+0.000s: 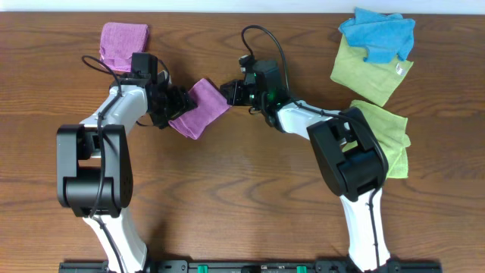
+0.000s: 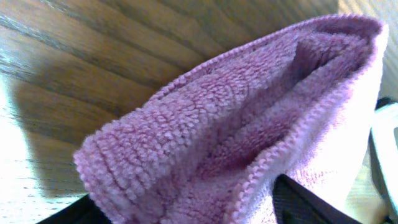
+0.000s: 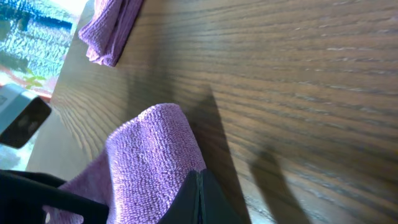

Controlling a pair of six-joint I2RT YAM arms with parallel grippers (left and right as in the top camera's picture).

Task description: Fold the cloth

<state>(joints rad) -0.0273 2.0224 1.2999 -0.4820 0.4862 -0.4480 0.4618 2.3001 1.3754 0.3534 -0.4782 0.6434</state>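
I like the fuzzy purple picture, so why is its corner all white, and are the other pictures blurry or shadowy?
Left wrist view: the cloth fills the frame up close, and glare washes the table white at lower left. Right wrist view: the cloth throws a dark shadow on the wood, and the far top-left corner is blurred. Overhead view: sharp and evenly lit, with only soft shadows.

Wood table (image 1: 250, 189): purple pad (image 1: 123, 44), 2 green cloths (image 1: 373, 72)

Near edge, middle: bare table (image 1: 242, 197), free passage. Centre blocked by cloth (image 1: 198, 108) strung between left arm (image 1: 121, 106) and right arm (image 1: 303, 114). Far-left corner: purple pad (image 1: 125, 42). Far-right corner and right edge: blue cloth (image 1: 379, 34), green cloths (image 1: 371, 72). Cable (image 1: 265, 29) loops mid far edge.
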